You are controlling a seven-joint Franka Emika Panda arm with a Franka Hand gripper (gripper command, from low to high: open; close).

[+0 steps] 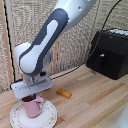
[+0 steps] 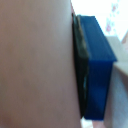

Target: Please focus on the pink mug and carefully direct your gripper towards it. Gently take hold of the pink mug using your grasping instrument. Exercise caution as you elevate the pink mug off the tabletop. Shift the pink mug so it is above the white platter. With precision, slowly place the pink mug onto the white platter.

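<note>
From the exterior view, the white boxy gripper point(image 1: 31, 95) at the end of the white and grey arm point(image 1: 47, 35) hangs low over the wooden tabletop point(image 1: 95, 100), at about 8 o'clock in the picture. Directly beneath it, at its 6 o'clock, is the small pink ceramic mug point(image 1: 32, 106), upright, its rim tucked up under the gripper body and its handle point(image 1: 39, 100) pointing toward 2 o'clock. The mug is held just above the large round white platter point(image 1: 50, 117) with its faint floral rim. The fingers reach down at the mug's rim and look closed on it, though the contact itself is hidden. A small orange block point(image 1: 63, 93) lies on the wood at 3 o'clock of the gripper, near but apart from the platter. A black boxy appliance point(image 1: 110, 52) stands well off at 2 o'clock.

In the wrist view, a blue finger pad point(image 2: 97, 65) presses flat against the mug's pink wall point(image 2: 35, 65), with a sliver of white platter at 1 o'clock.
</note>
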